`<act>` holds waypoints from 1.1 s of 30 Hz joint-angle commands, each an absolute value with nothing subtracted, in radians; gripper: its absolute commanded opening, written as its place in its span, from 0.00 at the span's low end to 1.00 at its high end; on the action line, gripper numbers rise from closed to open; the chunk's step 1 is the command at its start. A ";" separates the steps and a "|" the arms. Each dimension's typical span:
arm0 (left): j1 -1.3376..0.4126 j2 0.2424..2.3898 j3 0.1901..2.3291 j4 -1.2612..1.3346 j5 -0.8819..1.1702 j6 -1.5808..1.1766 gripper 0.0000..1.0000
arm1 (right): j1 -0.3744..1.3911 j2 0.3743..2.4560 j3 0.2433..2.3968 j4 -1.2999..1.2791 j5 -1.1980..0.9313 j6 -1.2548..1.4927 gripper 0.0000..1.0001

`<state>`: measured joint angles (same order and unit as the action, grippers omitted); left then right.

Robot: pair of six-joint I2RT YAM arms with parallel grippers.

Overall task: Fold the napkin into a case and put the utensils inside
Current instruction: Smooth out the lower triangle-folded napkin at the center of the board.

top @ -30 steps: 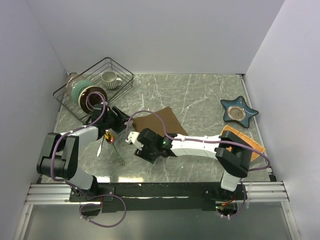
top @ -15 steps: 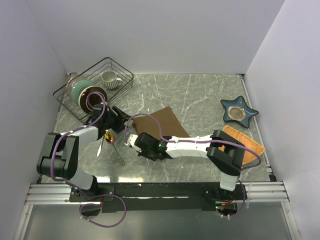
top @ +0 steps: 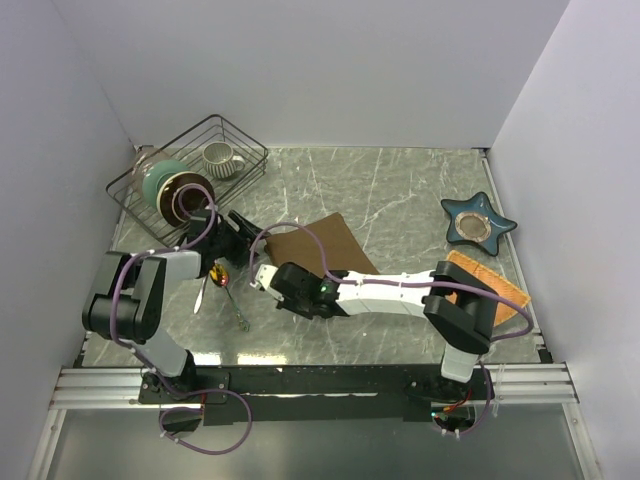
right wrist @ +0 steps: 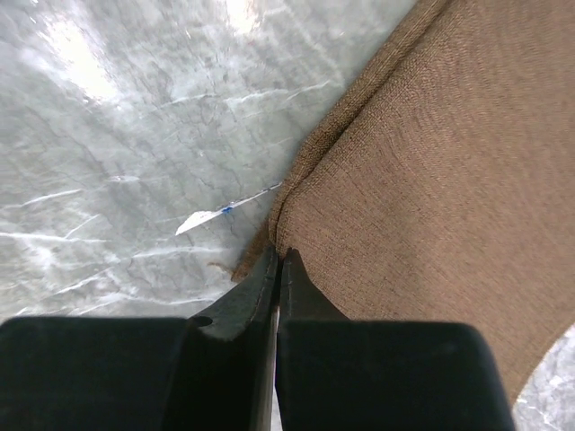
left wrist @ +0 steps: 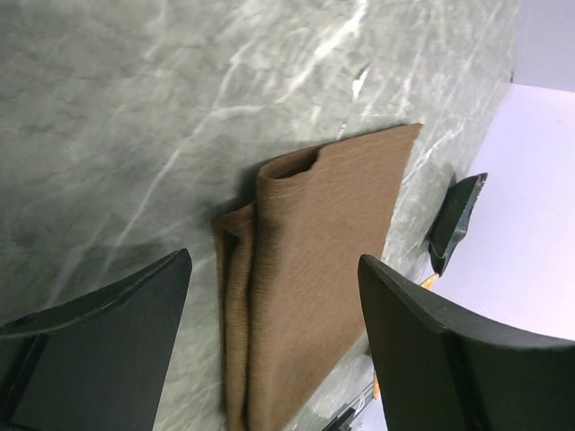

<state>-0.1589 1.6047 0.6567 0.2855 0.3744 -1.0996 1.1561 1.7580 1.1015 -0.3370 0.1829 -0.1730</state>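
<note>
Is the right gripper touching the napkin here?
Touching. The right wrist view shows the right gripper with its tips shut on the folded edge of the napkin, the cloth bunched up where they meet.

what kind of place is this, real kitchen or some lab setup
Most likely a robot lab test cell, not a real kitchen: plain white walls box in a marble-look tabletop, two arms are bolted to a metal rail at its near edge, and a wire basket and brown napkin look like props.
</note>
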 commanded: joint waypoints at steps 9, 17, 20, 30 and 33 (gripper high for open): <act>-0.178 1.666 0.686 0.394 0.442 -1.167 0.80 | 1.154 1.694 1.118 -0.327 0.195 -0.169 0.00; -0.201 1.698 0.712 0.411 0.454 -1.189 0.80 | 1.151 1.690 1.120 -0.327 0.198 -0.170 0.00; -0.202 1.715 0.718 0.422 0.457 -1.193 0.80 | 1.152 1.687 1.118 -0.327 0.198 -0.172 0.00; -0.209 1.740 0.730 0.391 0.410 -1.170 0.78 | 1.151 1.669 1.098 -0.337 0.196 -0.172 0.00; -0.209 1.736 0.736 0.364 0.390 -1.163 0.77 | 1.152 1.660 1.080 -0.345 0.204 -0.172 0.00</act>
<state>-0.2039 1.7321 0.7040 0.3759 0.4297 -1.1717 1.1557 1.7237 1.0916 -0.3386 0.1837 -0.1734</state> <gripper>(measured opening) 0.780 0.019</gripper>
